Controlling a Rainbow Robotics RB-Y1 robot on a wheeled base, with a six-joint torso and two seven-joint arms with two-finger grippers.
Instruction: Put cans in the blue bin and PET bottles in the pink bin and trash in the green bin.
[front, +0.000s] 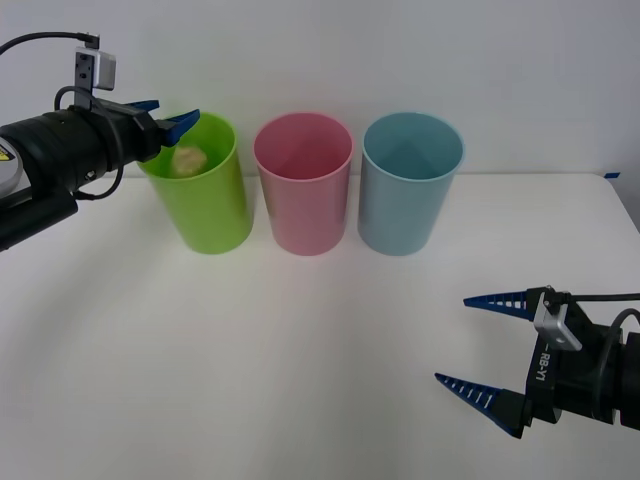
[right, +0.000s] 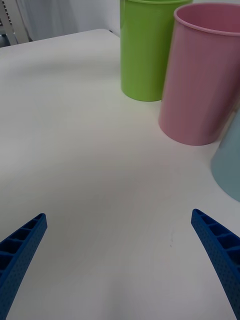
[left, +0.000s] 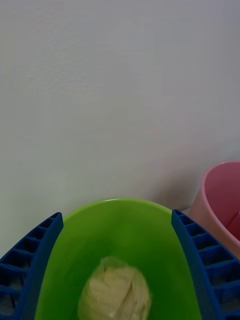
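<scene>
trash (left: 114, 295), lumpy pale wrinkly ball, inside round-rimmed green bin (front: 205, 215), left end effector (front: 165, 119) spread wide, empty, above rim

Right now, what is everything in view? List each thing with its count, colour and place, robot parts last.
green bin: one, lime green, leftmost of the row of three at the back of the table.
pink bin: one, pale pink, middle of the row.
blue bin: one, light blue, rightmost of the row.
trash: one, pale yellow-beige lumpy ball, inside the mouth of the green bin, apart from the fingers.
table: one, white, under the bins.
left gripper: one, blue fingers open, at the green bin's rim above the trash.
right gripper: one, blue fingers open, low over the table's near right part, holding nothing.
</scene>
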